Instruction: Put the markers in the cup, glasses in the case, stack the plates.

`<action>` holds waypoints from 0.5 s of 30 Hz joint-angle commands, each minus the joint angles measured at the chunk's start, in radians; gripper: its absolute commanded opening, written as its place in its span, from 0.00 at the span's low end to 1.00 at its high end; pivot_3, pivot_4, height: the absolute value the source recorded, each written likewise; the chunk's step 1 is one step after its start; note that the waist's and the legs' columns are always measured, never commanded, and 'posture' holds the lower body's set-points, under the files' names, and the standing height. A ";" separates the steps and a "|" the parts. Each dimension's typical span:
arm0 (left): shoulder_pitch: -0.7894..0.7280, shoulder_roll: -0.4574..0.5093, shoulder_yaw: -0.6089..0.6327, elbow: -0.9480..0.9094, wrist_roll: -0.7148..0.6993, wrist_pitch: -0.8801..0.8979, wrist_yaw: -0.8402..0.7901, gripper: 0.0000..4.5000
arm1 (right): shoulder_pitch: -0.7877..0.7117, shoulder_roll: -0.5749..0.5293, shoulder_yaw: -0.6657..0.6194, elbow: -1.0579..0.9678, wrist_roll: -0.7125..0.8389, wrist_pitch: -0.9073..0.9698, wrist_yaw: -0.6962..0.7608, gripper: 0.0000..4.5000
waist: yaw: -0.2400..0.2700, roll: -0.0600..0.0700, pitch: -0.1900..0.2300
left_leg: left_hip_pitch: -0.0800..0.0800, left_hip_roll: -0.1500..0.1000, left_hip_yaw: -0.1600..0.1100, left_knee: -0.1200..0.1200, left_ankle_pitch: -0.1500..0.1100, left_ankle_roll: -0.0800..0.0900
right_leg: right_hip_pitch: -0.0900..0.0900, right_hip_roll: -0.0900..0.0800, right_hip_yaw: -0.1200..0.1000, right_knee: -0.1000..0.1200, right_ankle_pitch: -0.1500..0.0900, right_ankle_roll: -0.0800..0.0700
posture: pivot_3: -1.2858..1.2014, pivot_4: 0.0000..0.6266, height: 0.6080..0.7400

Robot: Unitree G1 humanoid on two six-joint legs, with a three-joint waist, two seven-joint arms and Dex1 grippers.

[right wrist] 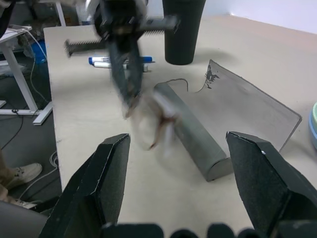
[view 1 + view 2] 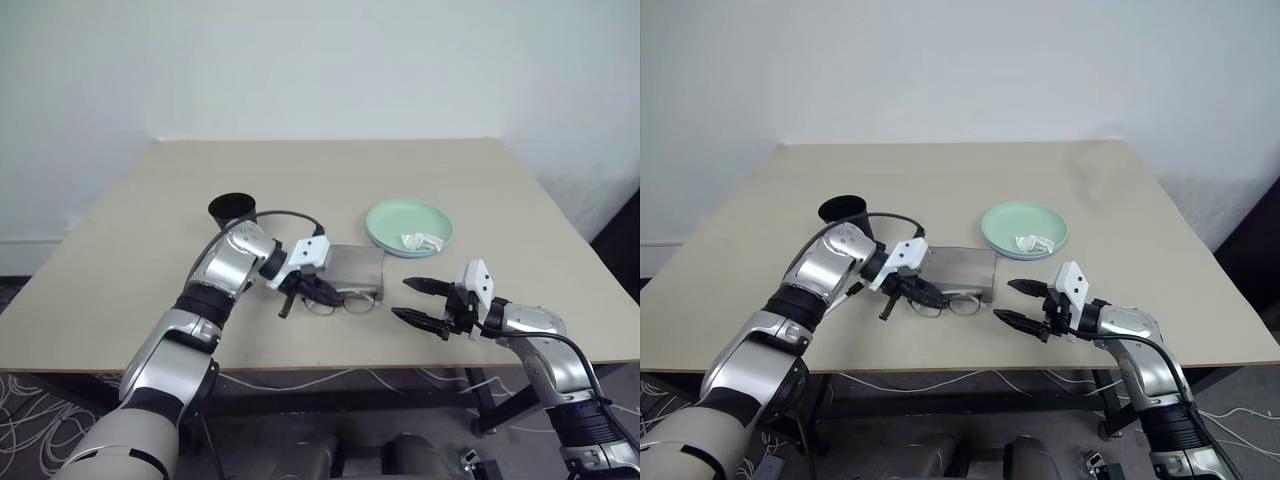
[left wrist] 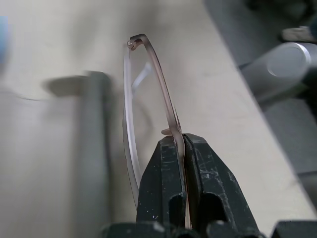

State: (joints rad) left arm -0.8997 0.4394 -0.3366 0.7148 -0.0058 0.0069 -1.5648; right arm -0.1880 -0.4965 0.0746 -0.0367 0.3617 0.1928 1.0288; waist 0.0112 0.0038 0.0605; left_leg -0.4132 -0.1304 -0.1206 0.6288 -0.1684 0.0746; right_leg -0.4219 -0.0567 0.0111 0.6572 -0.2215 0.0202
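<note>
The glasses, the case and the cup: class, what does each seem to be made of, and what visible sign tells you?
The glasses: translucent brownish frame, probably plastic; light passes through the rim pinched by the left gripper.
The case: smooth grey shell with a dull sheen, perhaps metal or hard plastic.
The cup: matte black, no glare; likely plastic, though that stays open.

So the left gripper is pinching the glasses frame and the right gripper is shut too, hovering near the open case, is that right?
Not quite. The right gripper is open, its fingers spread wide apart and holding nothing, as the right wrist view shows. The rest stands: the left gripper is pinching the glasses by the frame, and the right gripper hovers near the open case.
</note>
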 commanded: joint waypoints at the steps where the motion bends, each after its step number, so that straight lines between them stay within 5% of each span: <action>1: -0.103 -0.007 0.062 0.075 -0.016 -0.063 0.059 0.00 | -0.024 -0.007 -0.009 -0.019 0.004 -0.019 0.006 0.75 | 0.000 0.000 0.000 | -0.001 0.000 0.000 0.000 0.000 0.000 | -0.001 0.000 0.000 0.000 0.000 0.000 | 0.52 0.00 0.98; 15: -0.250 -0.087 0.010 0.437 0.158 -0.415 0.230 0.00 | -0.007 -0.004 -0.004 -0.040 0.005 -0.020 -0.005 0.75 | 0.000 -0.001 0.001 | 0.000 0.000 0.001 0.002 -0.001 0.001 | 0.004 0.001 0.000 -0.001 0.000 0.001 | 0.52 0.00 0.98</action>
State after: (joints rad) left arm -1.1055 0.3539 -0.3205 1.1419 0.1275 -0.3632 -1.3541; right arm -0.1863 -0.4964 0.0875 -0.0332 0.3585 0.1900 1.0279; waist 0.0115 0.0027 0.0611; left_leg -0.4130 -0.1304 -0.1198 0.6311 -0.1696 0.0761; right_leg -0.4175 -0.0559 0.0109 0.6564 -0.2212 0.0215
